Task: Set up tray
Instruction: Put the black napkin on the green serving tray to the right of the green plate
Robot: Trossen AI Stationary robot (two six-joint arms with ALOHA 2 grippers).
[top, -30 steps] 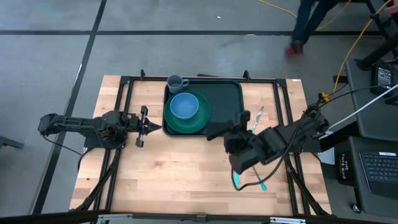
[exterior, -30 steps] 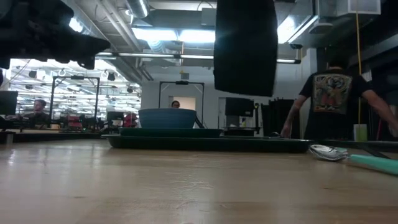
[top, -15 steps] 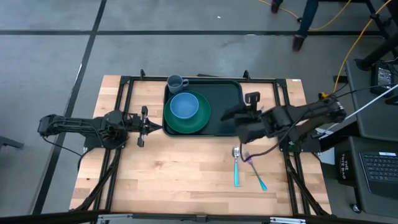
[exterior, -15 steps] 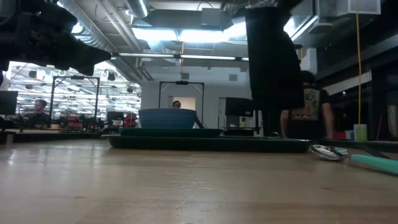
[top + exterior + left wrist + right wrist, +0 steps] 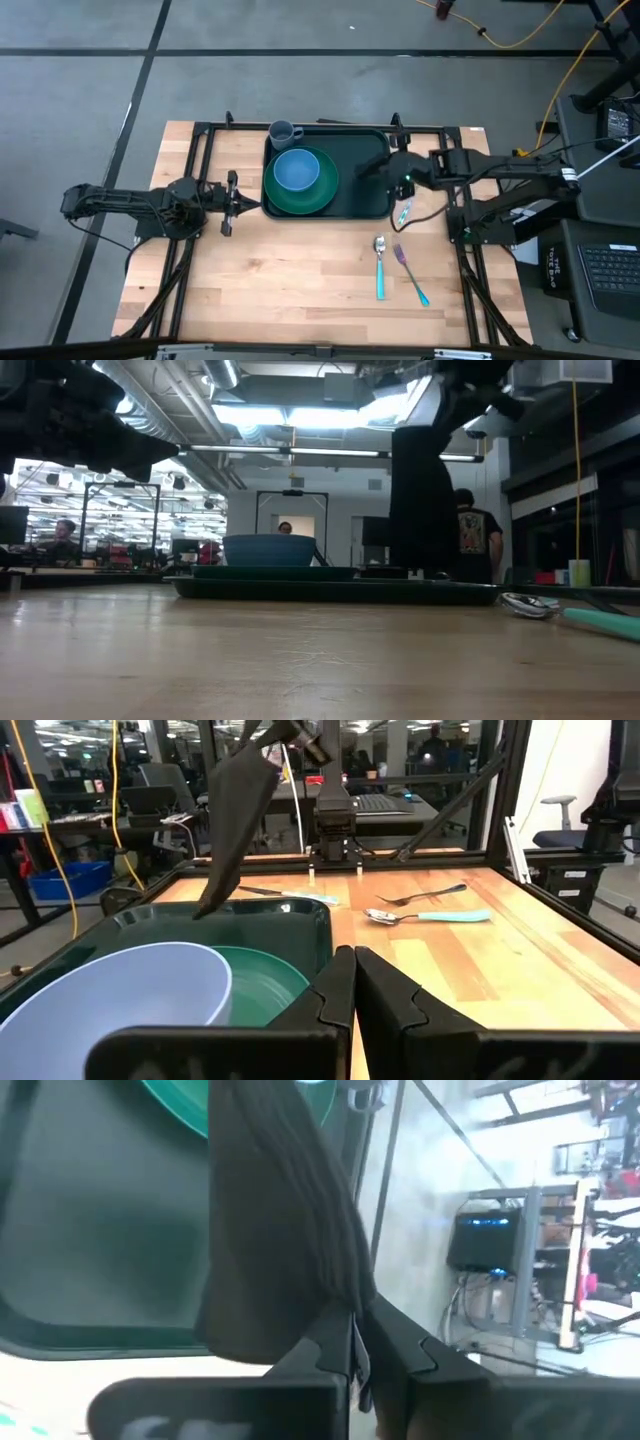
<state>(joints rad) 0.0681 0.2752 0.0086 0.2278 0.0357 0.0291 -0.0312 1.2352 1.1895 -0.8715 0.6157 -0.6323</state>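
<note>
The tray [image 5: 362,150] lies at the far middle of the table [image 5: 300,270], with its long side going from 9 o'clock to 3 o'clock in the view from above. A green plate [image 5: 312,197] with a blue bowl [image 5: 296,170] in it fills the tray's 9 o'clock half, and a cup [image 5: 283,132] stands at the tray's 11 o'clock corner. The 3 o'clock half is bare. The right gripper [image 5: 396,168] hangs over that bare half, near the tray's 3 o'clock edge. Its fingers are pinched tight on a black napkin [image 5: 420,500], which hangs down like a long strip, with its loose end close to the tray floor. So the empty spot is right under the napkin, toward 6 o'clock in the low view, and I think the next move is just to go down and let go. The right arm is the nearer one for this job. The left gripper [image 5: 240,203] waits at the tray's 9 o'clock side, just off the plate, with its fingers closed on nothing. A spoon [image 5: 380,268] and a fork [image 5: 410,275] lie on the wood toward 5 o'clock from the tray, well apart from it.
</note>
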